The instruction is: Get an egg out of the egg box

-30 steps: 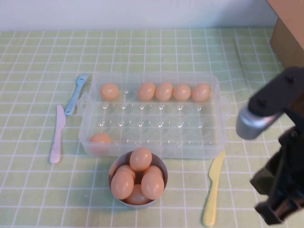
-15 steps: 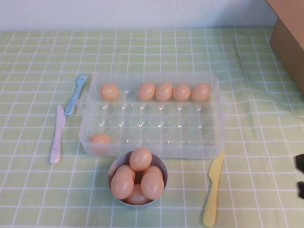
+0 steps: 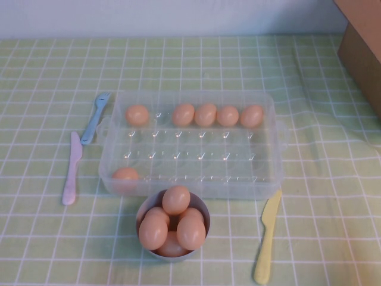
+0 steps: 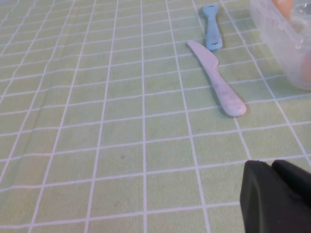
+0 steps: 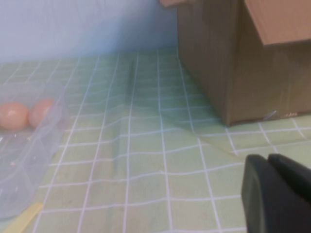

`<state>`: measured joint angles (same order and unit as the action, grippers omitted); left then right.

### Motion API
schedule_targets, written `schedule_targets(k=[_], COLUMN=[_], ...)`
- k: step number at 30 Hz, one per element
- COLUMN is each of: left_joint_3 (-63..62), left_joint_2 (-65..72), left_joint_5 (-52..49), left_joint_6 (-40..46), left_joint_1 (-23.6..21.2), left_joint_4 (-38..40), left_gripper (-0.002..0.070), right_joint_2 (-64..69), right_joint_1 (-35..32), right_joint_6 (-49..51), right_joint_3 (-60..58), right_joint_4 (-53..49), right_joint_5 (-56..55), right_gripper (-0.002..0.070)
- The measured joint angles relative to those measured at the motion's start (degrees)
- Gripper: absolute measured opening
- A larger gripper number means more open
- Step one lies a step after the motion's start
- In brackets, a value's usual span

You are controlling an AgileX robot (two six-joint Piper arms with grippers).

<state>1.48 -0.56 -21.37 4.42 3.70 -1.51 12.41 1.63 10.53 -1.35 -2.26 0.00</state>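
Note:
The clear plastic egg box (image 3: 265,173) lies mid-table in the high view. Several peach-orange eggs line its far row, for example one egg (image 3: 183,114), and a single egg (image 3: 125,174) sits in its near left corner. Neither arm shows in the high view. In the left wrist view my left gripper (image 4: 270,164) is shut and empty, low over the cloth, apart from the box's corner (image 4: 286,43). My right gripper (image 5: 267,158) is shut and empty too, over bare cloth well to the right of the box (image 5: 29,155) and its eggs (image 5: 13,115).
A grey bowl (image 3: 205,208) piled with several eggs stands in front of the box. A blue fork (image 3: 95,117) and pink knife (image 3: 71,168) lie left of it, a yellow knife (image 3: 266,235) front right. A brown cardboard box (image 3: 361,42) stands at the far right.
My right arm, which stood at the right edge of the high view, has pulled out of that view. The eggs, box and bowl have not moved.

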Motion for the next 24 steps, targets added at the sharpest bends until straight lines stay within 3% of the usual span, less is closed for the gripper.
schedule_targets(k=[12,17,24], left_joint_3=[0.0,0.0,0.0], left_joint_2=[0.0,0.0,0.0], left_joint_5=[0.0,0.0,0.0], left_joint_6=[0.0,0.0,0.0], left_joint_1=[0.0,0.0,0.0], left_joint_4=[0.0,0.0,0.0], left_gripper=[0.0000,0.0000,-0.0001], right_joint_2=[-12.8,-12.8,-12.8], right_joint_1=[-0.3,-0.3,-0.3], right_joint_6=[-1.0,-6.9,-7.2], right_joint_3=[-0.1,-0.1,-0.1], right_joint_4=[-2.3,-1.7,0.4], right_joint_5=[17.2,19.8,21.2], right_gripper=[-0.0017,-0.0017,-0.0017])
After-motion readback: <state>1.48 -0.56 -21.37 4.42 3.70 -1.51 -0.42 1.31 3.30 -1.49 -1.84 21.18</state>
